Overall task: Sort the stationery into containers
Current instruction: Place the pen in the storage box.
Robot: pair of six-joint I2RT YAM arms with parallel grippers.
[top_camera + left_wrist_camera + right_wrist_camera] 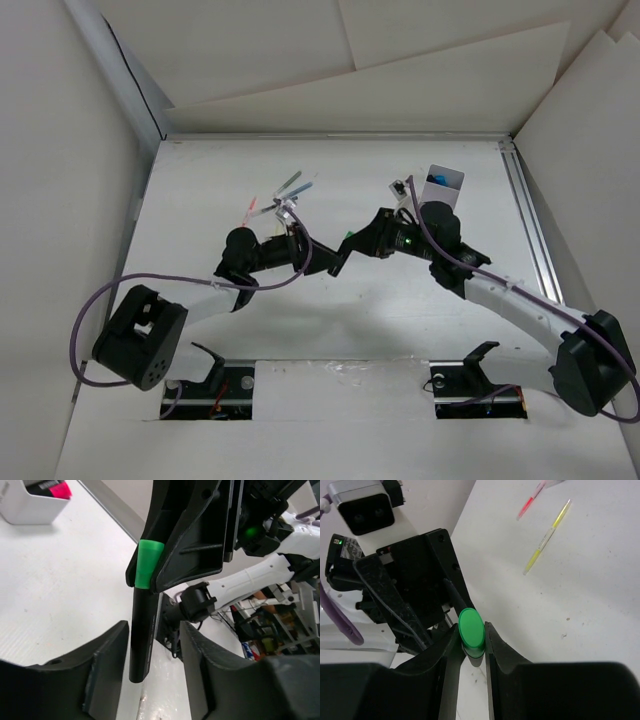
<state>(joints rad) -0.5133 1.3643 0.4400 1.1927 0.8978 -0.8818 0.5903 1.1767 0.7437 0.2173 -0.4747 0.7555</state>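
From above the highlighter [347,237] is just a green speck, my right hand [471,632] hides its body below the cap, the box [25,510] is seen whole, and the pens [291,186] blur together.

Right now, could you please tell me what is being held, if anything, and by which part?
The right gripper clamps the black-bodied, green-capped highlighter by its green cap; the left gripper stands open around the black barrel.

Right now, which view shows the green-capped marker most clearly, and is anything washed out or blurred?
Left wrist: marker sharp, left gripper in the foreground soft. Right wrist: green cap crisp, pens beyond slightly soft. Top: table glares white, marker only a speck.
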